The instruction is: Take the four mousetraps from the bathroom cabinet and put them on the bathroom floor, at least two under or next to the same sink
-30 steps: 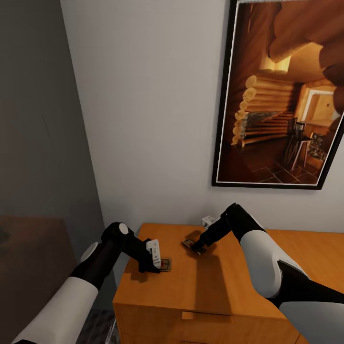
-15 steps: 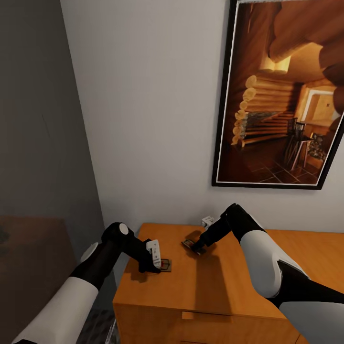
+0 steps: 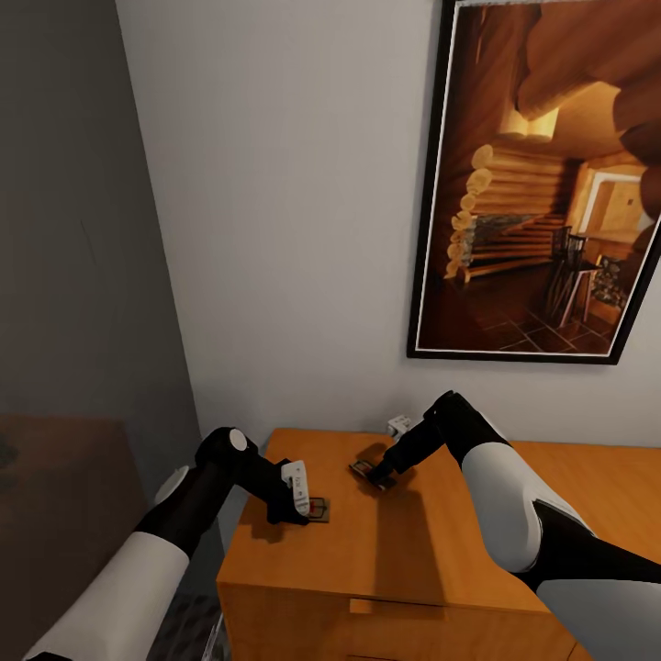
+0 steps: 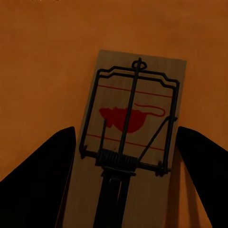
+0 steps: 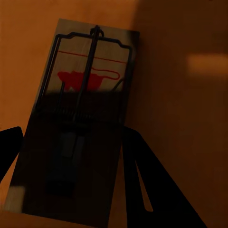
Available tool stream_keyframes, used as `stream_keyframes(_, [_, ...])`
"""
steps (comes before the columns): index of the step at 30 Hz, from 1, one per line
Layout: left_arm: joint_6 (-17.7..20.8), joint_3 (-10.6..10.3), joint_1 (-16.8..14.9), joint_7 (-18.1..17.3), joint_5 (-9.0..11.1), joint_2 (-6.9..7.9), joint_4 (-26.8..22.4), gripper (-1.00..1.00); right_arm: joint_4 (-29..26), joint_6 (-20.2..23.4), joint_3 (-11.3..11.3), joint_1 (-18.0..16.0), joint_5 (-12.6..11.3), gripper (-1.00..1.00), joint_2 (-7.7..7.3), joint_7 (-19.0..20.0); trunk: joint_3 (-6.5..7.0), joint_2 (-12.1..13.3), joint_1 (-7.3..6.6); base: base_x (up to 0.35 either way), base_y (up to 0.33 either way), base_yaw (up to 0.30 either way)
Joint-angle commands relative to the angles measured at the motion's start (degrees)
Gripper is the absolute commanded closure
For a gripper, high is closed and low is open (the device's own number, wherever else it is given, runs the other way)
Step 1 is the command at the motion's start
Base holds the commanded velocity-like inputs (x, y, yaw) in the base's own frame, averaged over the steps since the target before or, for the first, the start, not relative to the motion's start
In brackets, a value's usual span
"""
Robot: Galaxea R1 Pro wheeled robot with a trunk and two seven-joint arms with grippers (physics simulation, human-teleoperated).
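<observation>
Cabinet: orange-brown wooden cabinet (image 3: 441, 560) against the pale wall; flat top, a drawer front seam visible below the front edge.
Left mousetrap: small wooden board (image 3: 318, 508) lying flat on the cabinet top near its left front corner; in the left wrist view (image 4: 130, 142) it shows a dark wire frame, a coil spring and a red printed mark.
Left gripper: set down over the left mousetrap (image 3: 296, 516); in the left wrist view (image 4: 126, 156) one dark finger stands on each long side of the board. Fingers spread; contact with the board edges cannot be told.
Right mousetrap: second board (image 3: 365, 469) flat on the cabinet top, further back towards the wall, well apart from the first; in the right wrist view (image 5: 80, 114) its near half lies in shadow.
Right gripper: lowered at the right mousetrap (image 3: 384, 477); in the right wrist view (image 5: 66, 156) its fingers straddle the board with the jaws apart, not clamped.
Small white object: part of the right gripper (image 3: 399, 424), showing just behind the right forearm.
Picture: large black-framed print (image 3: 542, 184) of a log-cabin interior, on the wall above the cabinet.
Grey panel: dark grey surface (image 3: 73, 229) on the left, beside the left arm.
Obstruction: each arm partly covers its own board in the head view.
</observation>
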Motion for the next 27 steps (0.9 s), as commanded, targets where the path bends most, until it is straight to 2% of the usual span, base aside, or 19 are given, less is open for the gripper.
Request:
stream_keyframes(1, [0.0, 0.0, 0.0, 0.0, -0.1, 0.0, 3.3, 1.0, 0.0, 0.4, 0.1, 0.0, -0.1, 1.0, 0.01, 0.2, -0.02, 0.0, 0.01, 0.0, 0.0, 0.0])
stream_keyframes(22, [0.0, 0.1, 0.0, 0.0, 0.0, -0.2, 3.3, 1.0, 0.1, 0.4, 0.1, 0.0, -0.1, 1.0, 0.01, 0.2, -0.02, 0.0, 0.01, 0.0, 0.0, 0.0])
stream_keyframes(24, [0.0, 0.3, 0.0, 0.0, 0.1, -0.19, 3.3, 1.0, 0.1, 0.4, 0.1, 0.0, -0.1, 1.0, 0.01, 0.2, -0.02, 0.0, 0.01, 0.0, 0.0, 0.0])
stream_keyframes(27, [0.0, 0.5, 0.0, -0.1, 1.8, -0.18, 3.3, 1.0, 0.1, 0.4, 0.1, 0.0, -0.1, 1.0, 0.01, 0.2, 0.16, 0.4, -0.21, 0.0, 0.0, 0.0])
